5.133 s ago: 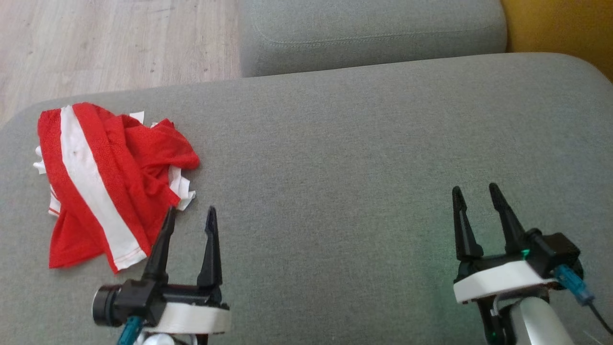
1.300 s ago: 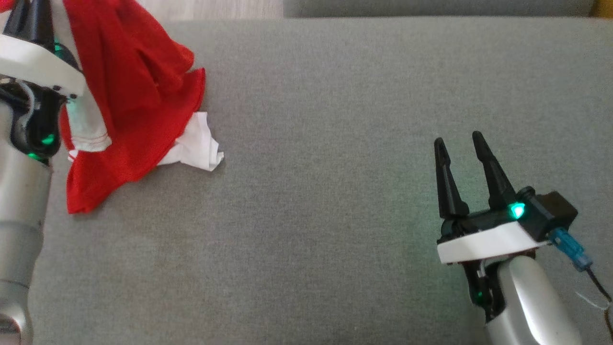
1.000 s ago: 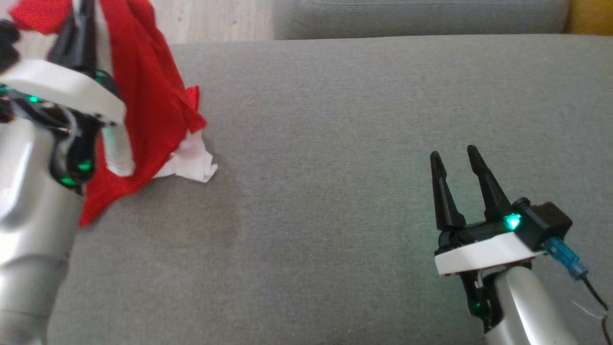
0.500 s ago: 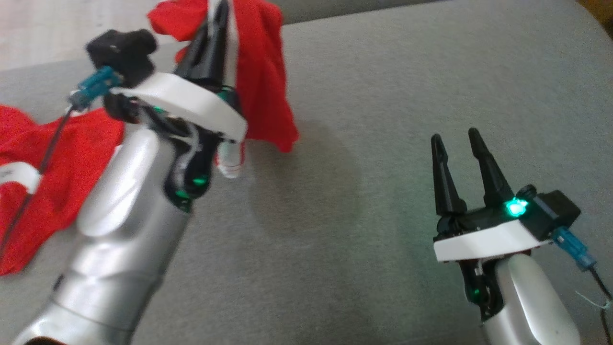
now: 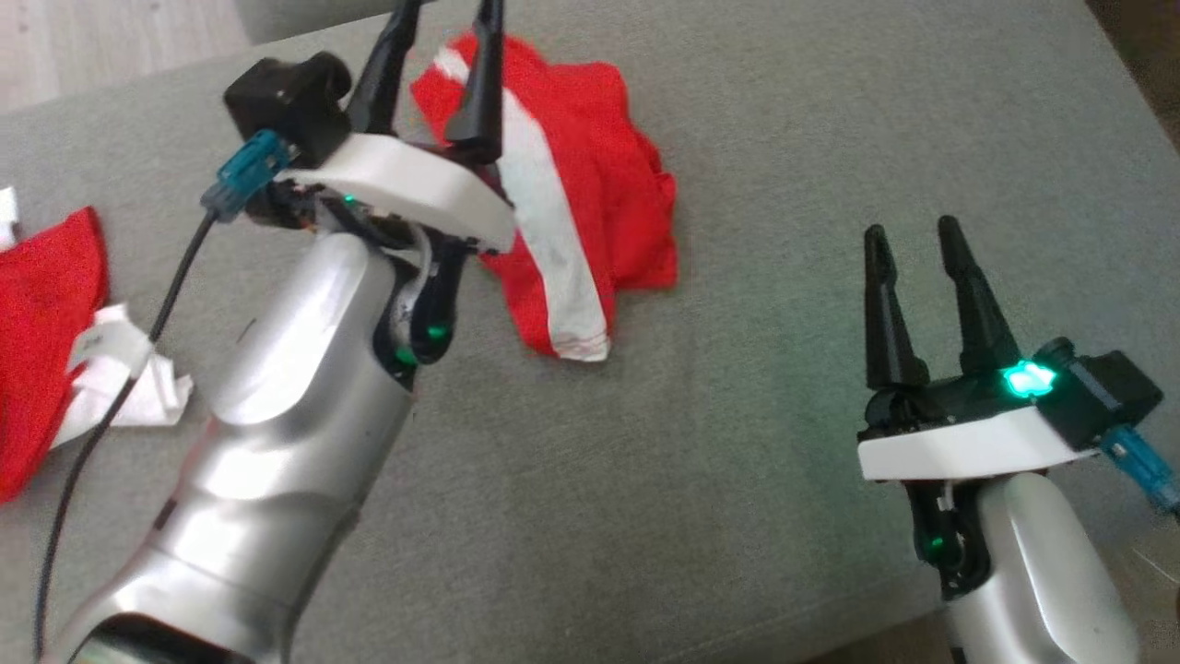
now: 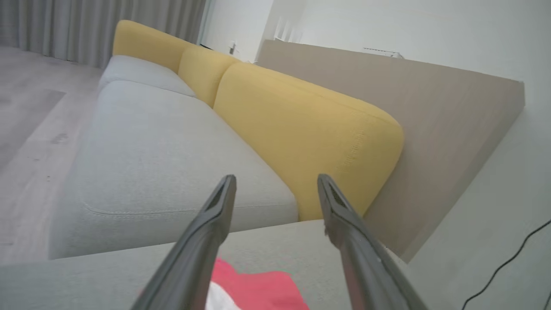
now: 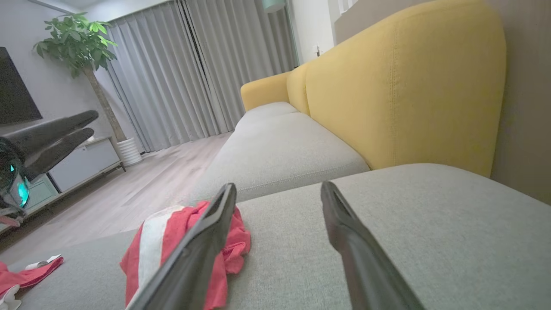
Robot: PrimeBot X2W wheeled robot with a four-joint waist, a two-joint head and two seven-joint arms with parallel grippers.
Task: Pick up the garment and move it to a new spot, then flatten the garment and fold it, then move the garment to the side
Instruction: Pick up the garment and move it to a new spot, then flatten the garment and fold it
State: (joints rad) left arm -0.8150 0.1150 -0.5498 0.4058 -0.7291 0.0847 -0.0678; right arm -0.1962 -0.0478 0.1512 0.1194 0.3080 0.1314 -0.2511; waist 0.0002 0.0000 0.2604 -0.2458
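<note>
At far centre, done relocating crumpled garment (image 5: 599,184), left gripper (image 5: 445,28) and right gripper (image 5: 913,231) spread empty; next pinch 2 edges, flatten

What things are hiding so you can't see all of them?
- Head view: the left gripper covers part of the garment, and the top edge cuts off that gripper's fingertips.
- Head view: the left edge cuts off another red cloth.
- Right wrist view: the right gripper's own finger covers part of the garment.
</note>
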